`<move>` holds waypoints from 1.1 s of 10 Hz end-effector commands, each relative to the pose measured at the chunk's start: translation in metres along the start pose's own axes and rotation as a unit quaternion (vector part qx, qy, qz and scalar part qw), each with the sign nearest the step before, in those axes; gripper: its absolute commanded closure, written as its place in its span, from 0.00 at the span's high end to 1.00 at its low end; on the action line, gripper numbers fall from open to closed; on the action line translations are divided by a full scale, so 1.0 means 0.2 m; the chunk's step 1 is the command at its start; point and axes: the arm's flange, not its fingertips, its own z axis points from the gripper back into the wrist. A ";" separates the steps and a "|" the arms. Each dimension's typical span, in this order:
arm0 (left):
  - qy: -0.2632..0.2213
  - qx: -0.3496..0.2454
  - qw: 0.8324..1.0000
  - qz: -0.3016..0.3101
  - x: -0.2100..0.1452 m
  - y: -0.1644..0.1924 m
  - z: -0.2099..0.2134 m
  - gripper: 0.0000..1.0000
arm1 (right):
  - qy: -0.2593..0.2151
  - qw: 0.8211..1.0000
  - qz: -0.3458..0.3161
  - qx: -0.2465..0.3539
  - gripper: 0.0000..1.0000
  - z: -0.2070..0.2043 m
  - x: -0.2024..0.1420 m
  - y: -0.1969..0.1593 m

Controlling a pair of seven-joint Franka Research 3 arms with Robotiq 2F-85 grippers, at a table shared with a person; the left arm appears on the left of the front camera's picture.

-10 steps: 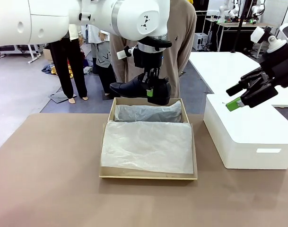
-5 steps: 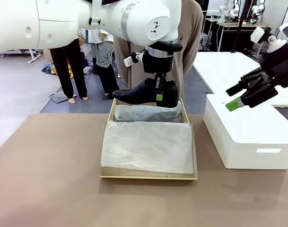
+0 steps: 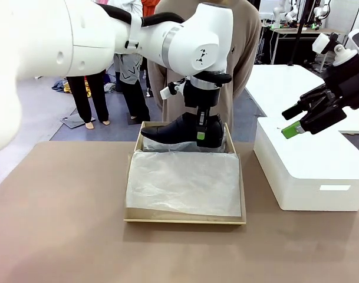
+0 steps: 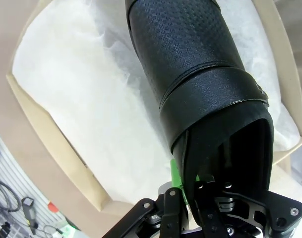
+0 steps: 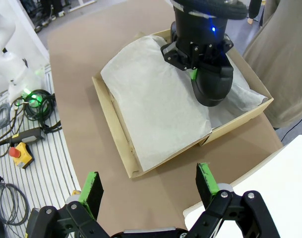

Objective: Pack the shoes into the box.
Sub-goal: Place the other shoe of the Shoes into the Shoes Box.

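A glossy black shoe (image 3: 176, 128) hangs level just over the far part of the open brown box (image 3: 185, 219), toe to the left. My left gripper (image 3: 201, 133) is shut on the shoe's heel end from above. In the left wrist view the shoe (image 4: 190, 64) runs away from my fingers (image 4: 174, 174) over white tissue paper (image 4: 86, 89) and the box wall (image 4: 51, 134). My right gripper (image 3: 297, 121) stands open and empty high at the right. The right wrist view looks down past its fingertips (image 5: 206, 179) at the box (image 5: 113, 131) and the shoe (image 5: 212, 84).
A large white block (image 3: 309, 171) stands right of the box, under my right gripper. A person in a beige top (image 3: 241, 41) stands at the table's far side, right behind the box. Bare brown tabletop (image 3: 55, 224) lies left and in front.
My left arm has carried the shoe down and slightly right, from above the box's far rim to just over the tissue. The right arm has not moved.
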 end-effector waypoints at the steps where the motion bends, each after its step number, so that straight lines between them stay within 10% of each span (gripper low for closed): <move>1: -0.018 -0.013 0.999 0.032 -0.05 -0.06 0.04 0.00 | -0.017 1.000 0.010 0.008 1.00 0.00 0.01 -0.01; 11: -0.027 -0.014 0.996 0.084 -0.07 -0.08 -0.09 0.00 | -0.017 1.000 0.010 0.008 1.00 0.00 0.01 -0.01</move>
